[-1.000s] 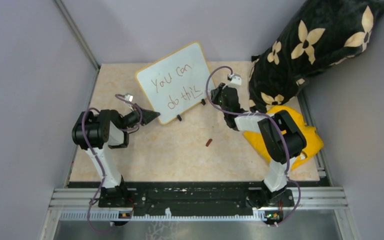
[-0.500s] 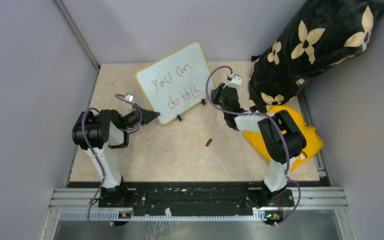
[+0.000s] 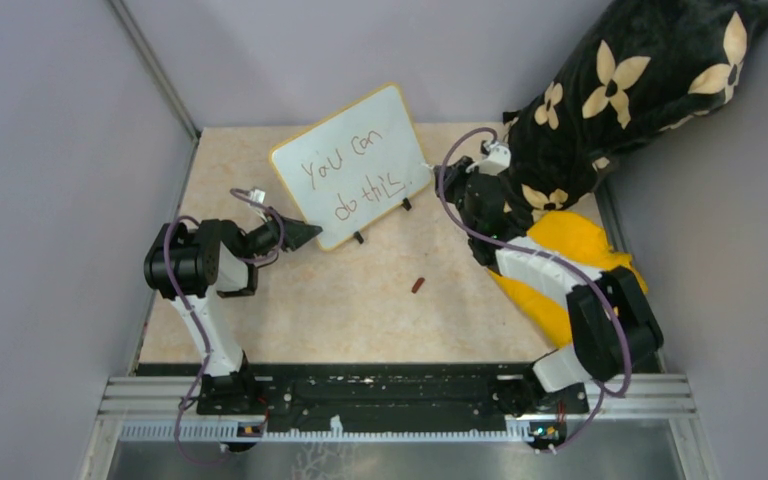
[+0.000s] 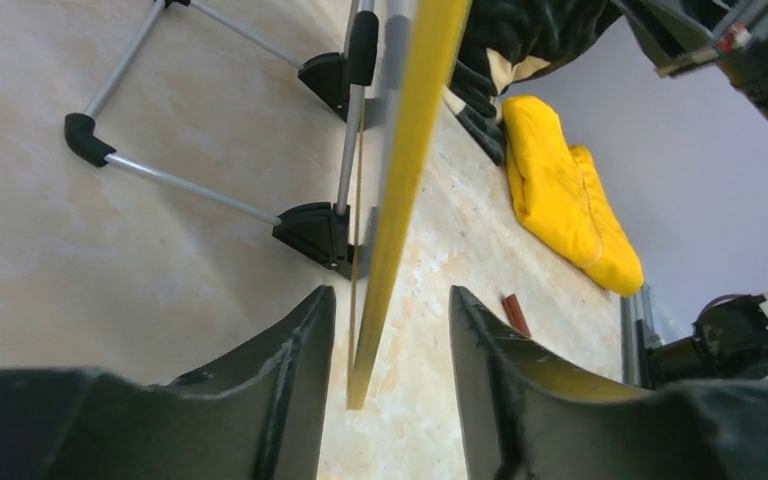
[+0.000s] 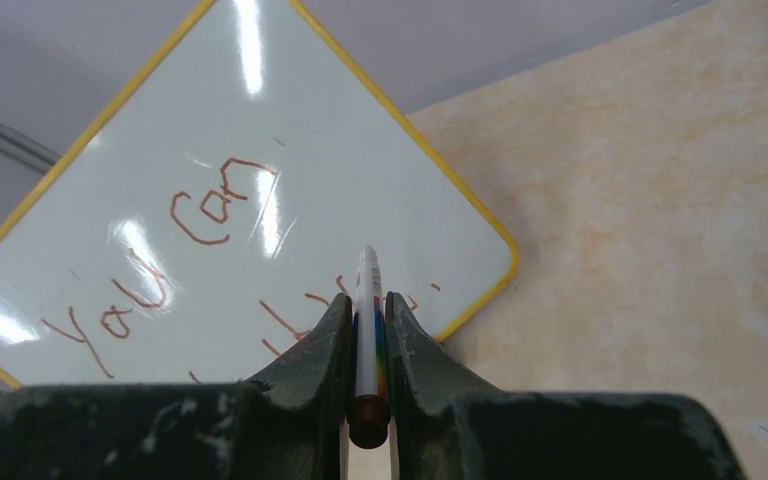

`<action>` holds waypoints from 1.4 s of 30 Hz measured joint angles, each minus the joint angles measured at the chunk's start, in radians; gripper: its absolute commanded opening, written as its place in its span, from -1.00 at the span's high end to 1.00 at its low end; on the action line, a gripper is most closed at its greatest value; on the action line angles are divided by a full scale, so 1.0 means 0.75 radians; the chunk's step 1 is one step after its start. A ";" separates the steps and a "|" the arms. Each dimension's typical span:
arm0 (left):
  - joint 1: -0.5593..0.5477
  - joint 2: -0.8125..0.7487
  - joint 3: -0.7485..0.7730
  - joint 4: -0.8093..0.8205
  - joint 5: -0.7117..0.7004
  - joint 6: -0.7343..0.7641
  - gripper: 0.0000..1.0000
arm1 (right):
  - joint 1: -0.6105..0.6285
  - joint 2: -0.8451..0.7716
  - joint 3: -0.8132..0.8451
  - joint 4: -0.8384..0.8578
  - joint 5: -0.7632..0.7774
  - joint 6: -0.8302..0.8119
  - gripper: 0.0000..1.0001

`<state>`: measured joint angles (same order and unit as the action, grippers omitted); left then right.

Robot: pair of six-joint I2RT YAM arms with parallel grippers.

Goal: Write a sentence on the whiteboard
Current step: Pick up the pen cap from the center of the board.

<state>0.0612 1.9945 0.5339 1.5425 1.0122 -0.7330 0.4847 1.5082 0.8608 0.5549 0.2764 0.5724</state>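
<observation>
Item: whiteboard (image 3: pixel 352 165), propped on its black feet at the table's far centre, with the sentence (image 3: pixel 355 175) "you can do this" in two lines.
Left gripper (image 4: pixel 390 300): you have just loosened it, and the jaws straddle the yellow frame with gaps on either side.
Right gripper (image 5: pixel 366 300): clamped on the pen (image 5: pixel 367 265), drawn back rightward off the board.
Judgement: writing done, release under way.
Unclear: the fingers hide most of the lower line in the right wrist view. Small brown piece (image 3: pixel 418 285) unidentified.

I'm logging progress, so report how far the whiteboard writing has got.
Done: the sentence, "you can do this", stands in two lines on the whiteboard. In hand: the right tool grips the marker, off the board; the left tool straddles the board's yellow edge, open. Left: likely only parking the marker.
</observation>
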 measured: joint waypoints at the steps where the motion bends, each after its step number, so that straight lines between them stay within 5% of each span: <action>1: 0.000 0.000 -0.001 0.000 -0.002 -0.004 -0.80 | 0.004 -0.050 -0.028 -0.004 0.003 0.003 1.00; 2: 0.000 0.000 -0.002 0.002 -0.003 -0.010 -0.96 | 0.008 -0.104 -0.061 -0.007 0.005 0.007 1.00; 13: 0.000 -0.152 -0.128 -0.119 -0.049 0.067 -0.97 | 0.041 -0.499 -0.339 -0.156 0.006 0.052 1.00; 19: -0.001 -0.627 -0.180 -0.670 -0.285 0.261 -0.97 | 0.063 -0.629 -0.462 -0.244 -0.002 0.090 1.00; 24: -0.005 -1.103 -0.094 -1.468 -0.804 0.305 -0.97 | 0.114 -0.753 -0.529 -0.312 -0.007 0.091 1.00; 29: -0.007 -1.305 0.112 -2.126 -1.175 0.282 -0.97 | 0.120 -0.897 -0.564 -0.387 -0.009 0.090 1.00; 36: -0.075 -1.600 0.237 -2.603 -1.191 0.398 -0.98 | 0.120 -1.034 -0.562 -0.615 0.020 0.091 1.00; 42: -0.191 -1.650 0.305 -2.734 -1.107 0.471 -0.98 | 0.120 -1.141 -0.562 -0.809 0.090 0.081 1.00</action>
<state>-0.0822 0.7570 0.7624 -0.5083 0.1818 -0.3798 0.5743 0.6521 0.4397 -0.0521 0.3439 0.6334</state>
